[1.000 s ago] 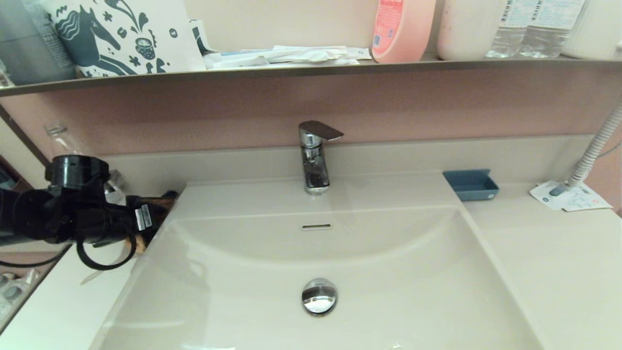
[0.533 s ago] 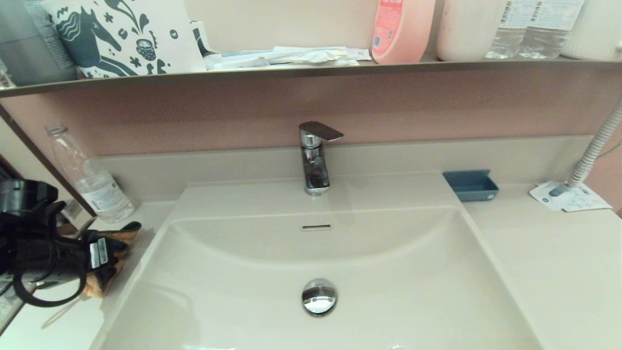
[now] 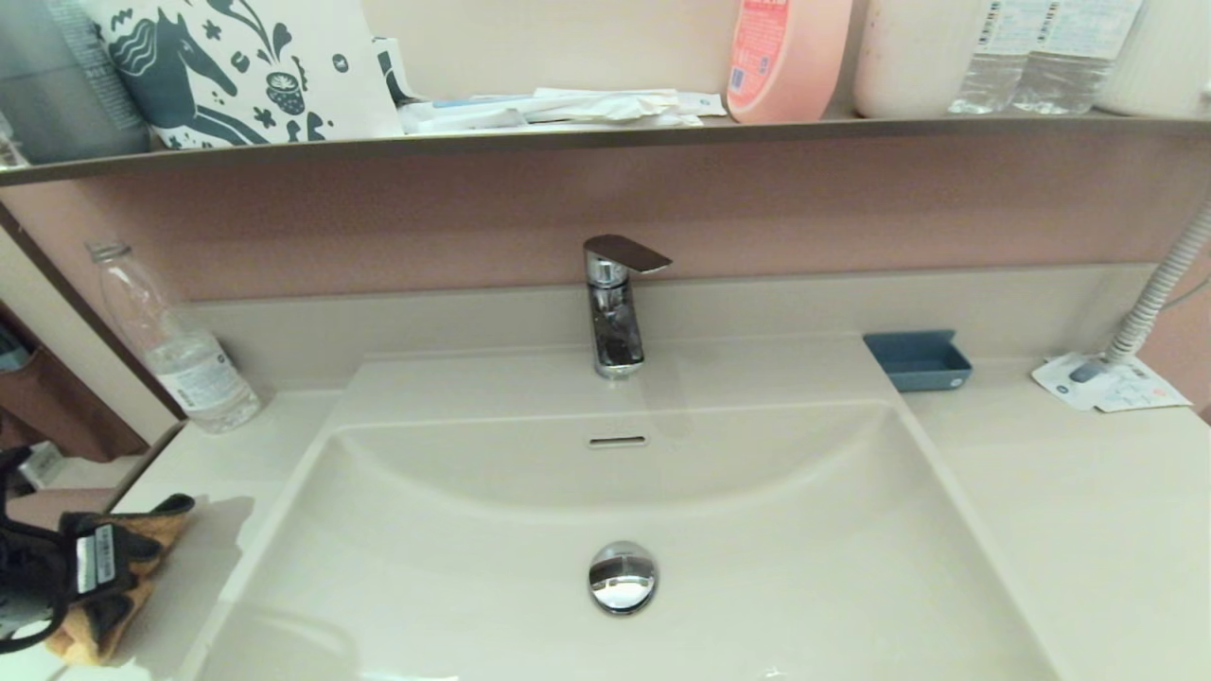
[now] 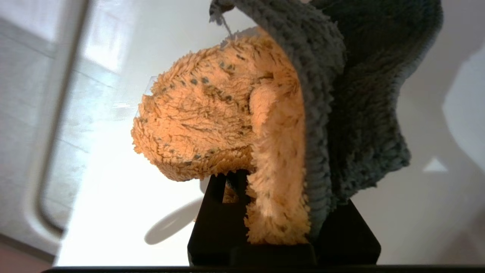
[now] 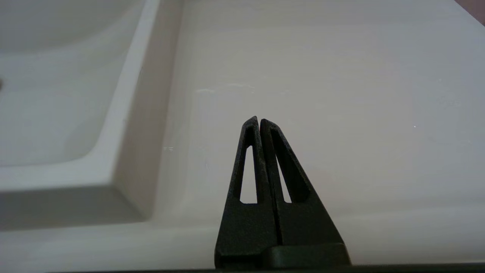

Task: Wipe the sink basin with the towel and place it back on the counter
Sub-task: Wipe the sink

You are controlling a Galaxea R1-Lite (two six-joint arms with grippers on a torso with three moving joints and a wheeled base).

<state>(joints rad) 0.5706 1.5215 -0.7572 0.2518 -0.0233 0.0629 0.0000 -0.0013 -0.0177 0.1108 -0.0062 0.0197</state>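
Towel (image 4: pixel 227 125): orange-yellow pile with dark grey edging, bunched up, pinched between the fingers of the left gripper (image 3: pixel 95 577); seen in the head view (image 3: pixel 142 558) hanging around those fingers, low over the counter (image 3: pixel 189 567) to the left of the basin; contact with the surface impossible to judge.
Left gripper: clenched on the towel, black fingers (image 4: pixel 219 212) buried in the folds.
Counter: glossy beige-cream, directly beneath the left gripper; shadow of cloth and gripper cast on it.
Sink basin (image 3: pixel 757 530): off to the right of the left gripper, apart from it; chrome drain stopper (image 3: pixel 622 577) at the middle, slot overflow (image 3: pixel 616 441) in the curved back wall.
Clear bottle (image 3: pixel 175 350): beyond the left gripper, upright at the back of the counter.
Right gripper (image 5: pixel 259 121): outside the head view; fingers pressed together on nothing, above bare counter, basin rim (image 5: pixel 125 125) just beside it.
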